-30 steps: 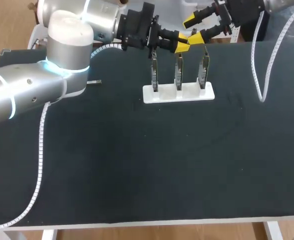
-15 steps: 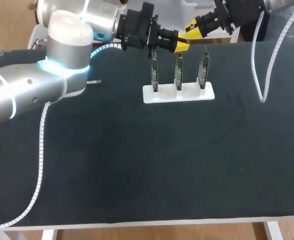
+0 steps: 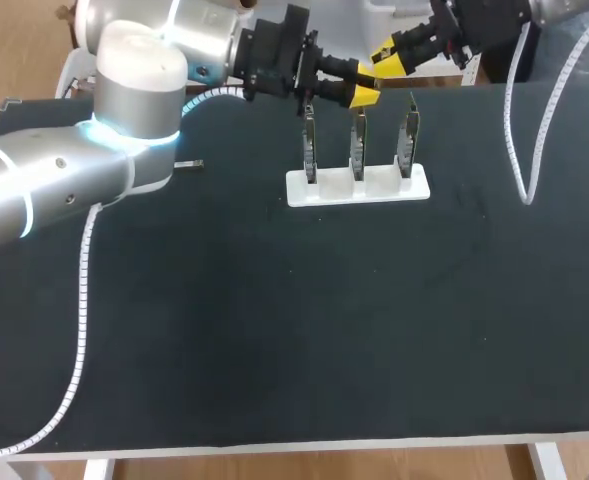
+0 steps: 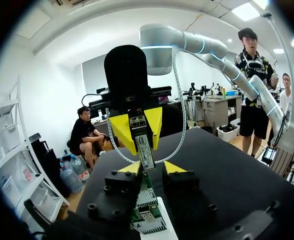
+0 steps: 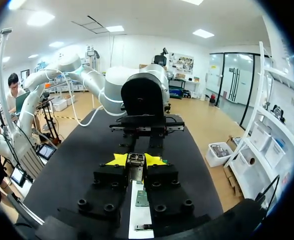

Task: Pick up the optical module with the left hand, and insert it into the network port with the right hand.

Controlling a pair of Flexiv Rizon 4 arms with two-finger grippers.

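Note:
The optical module (image 4: 146, 150), a slim metal bar with a label, hangs above the back of the table between my two grippers. My right gripper (image 5: 136, 161) is shut on the module (image 5: 135, 169), with a yellow tip against each side. In the left wrist view my left gripper (image 4: 152, 167) stands open around the module's near end, with a gap at one finger. In the head view the left gripper (image 3: 362, 92) and the right gripper (image 3: 386, 60) meet tip to tip above the white holder (image 3: 359, 187). The holder carries three upright port boards (image 3: 357, 140).
A small dark part (image 3: 189, 164) lies on the black table at the left. A white spiral cable (image 3: 517, 150) hangs onto the table at the right, and another cable (image 3: 74, 330) trails down the left. The holder's base (image 5: 140, 217) lies under both grippers.
The right gripper shut on the module's far end. The left gripper's fingers have since parted a little. Neither arm has otherwise shifted.

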